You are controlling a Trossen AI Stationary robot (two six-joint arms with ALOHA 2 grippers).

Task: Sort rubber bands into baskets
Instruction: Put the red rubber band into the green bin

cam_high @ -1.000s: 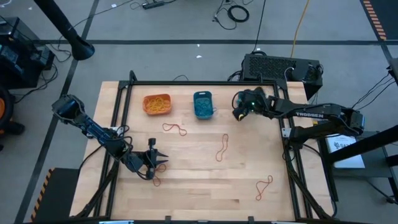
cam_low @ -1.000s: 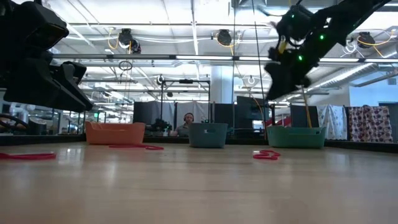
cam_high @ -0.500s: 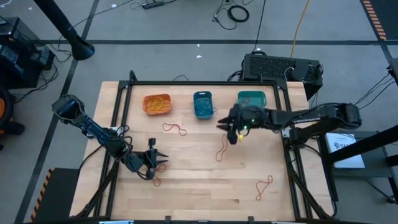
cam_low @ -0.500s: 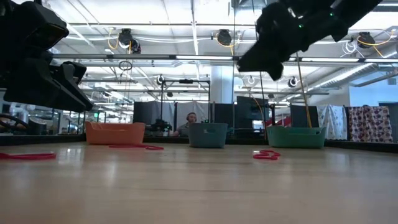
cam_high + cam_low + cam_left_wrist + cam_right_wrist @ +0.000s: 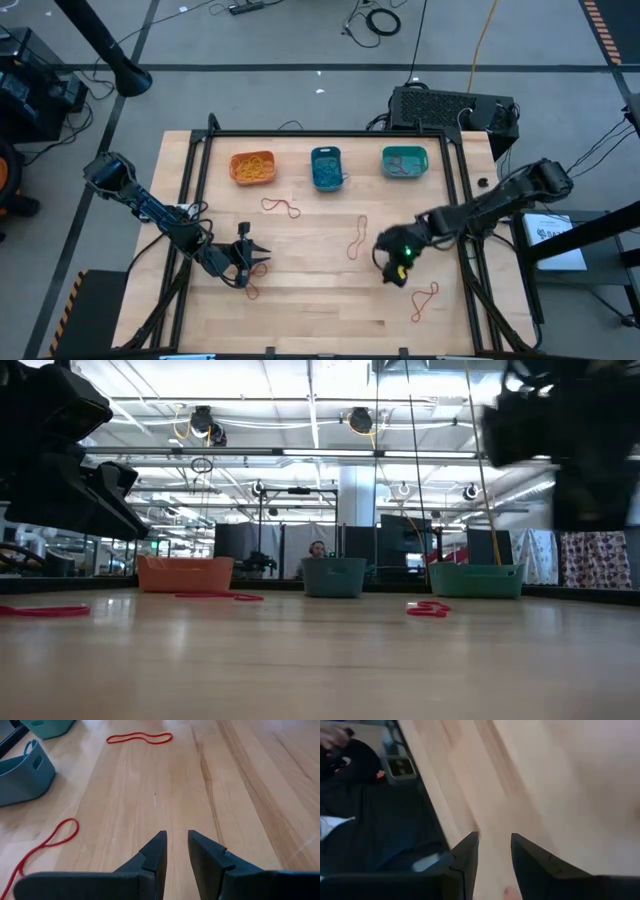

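Observation:
Three baskets stand in a row at the table's far side: orange, blue and teal, each with rubber bands inside. Red rubber bands lie flat on the wood, and one lies just near of my left gripper. My left gripper hovers open at the near left, with nothing between its fingers. My right gripper is open and empty above the table's near right, just left of the band.
A black frame rims the table's far and side edges. A black box with cables sits beyond the far right corner. A red band lies between the two grippers, and bare wood along the near edge. A person shows far off in the room behind the blue basket.
My right gripper has swung from above the teal basket at the far right toward the table's near edge, turning as it went and sinking a little. It now hangs over the near right. The teal basket is uncovered. My left gripper has kept still.

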